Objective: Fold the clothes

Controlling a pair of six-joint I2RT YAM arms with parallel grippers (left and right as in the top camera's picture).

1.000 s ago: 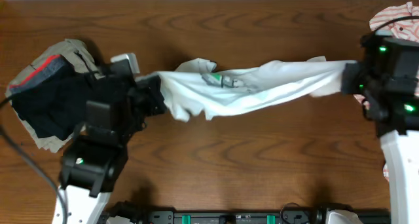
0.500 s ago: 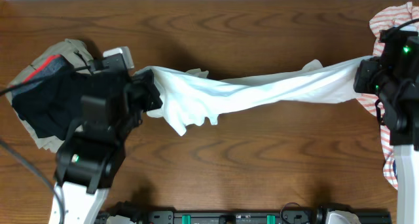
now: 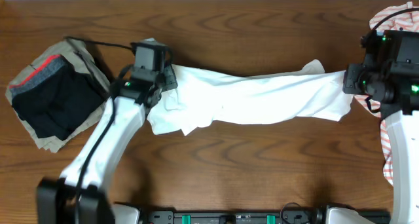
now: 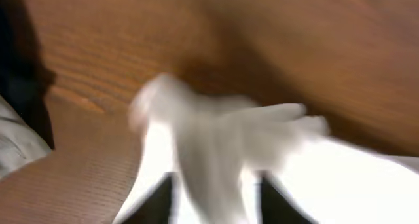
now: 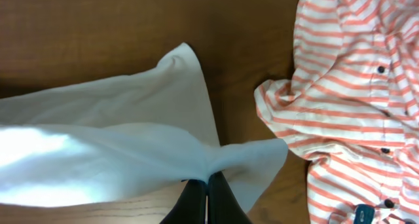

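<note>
The white garment (image 3: 262,96) lies drawn out in a long band across the middle of the wooden counter (image 3: 249,165), somewhat nearer the far edge than the near one. Its left end is wider and crumpled, with loose flaps spreading toward the near edge. Its right end narrows toward the right edge of the counter.

The left gripper (image 3: 169,78) sits over the garment's left end. In the blurred left wrist view its two dark fingers (image 4: 160,201) stand apart with white cloth between them. Whether they touch the cloth cannot be told.

The right gripper (image 3: 350,83) is at the garment's right end. Its fingers (image 5: 219,199) are pressed together, pinching a bunched fold of the white fabric.

A red-and-white striped shirt (image 5: 353,106) lies just beside that pinched end, at the right edge of the counter. A pile of dark, red-banded and khaki garments (image 3: 49,96) rests at the left edge, behind the left arm.
</note>
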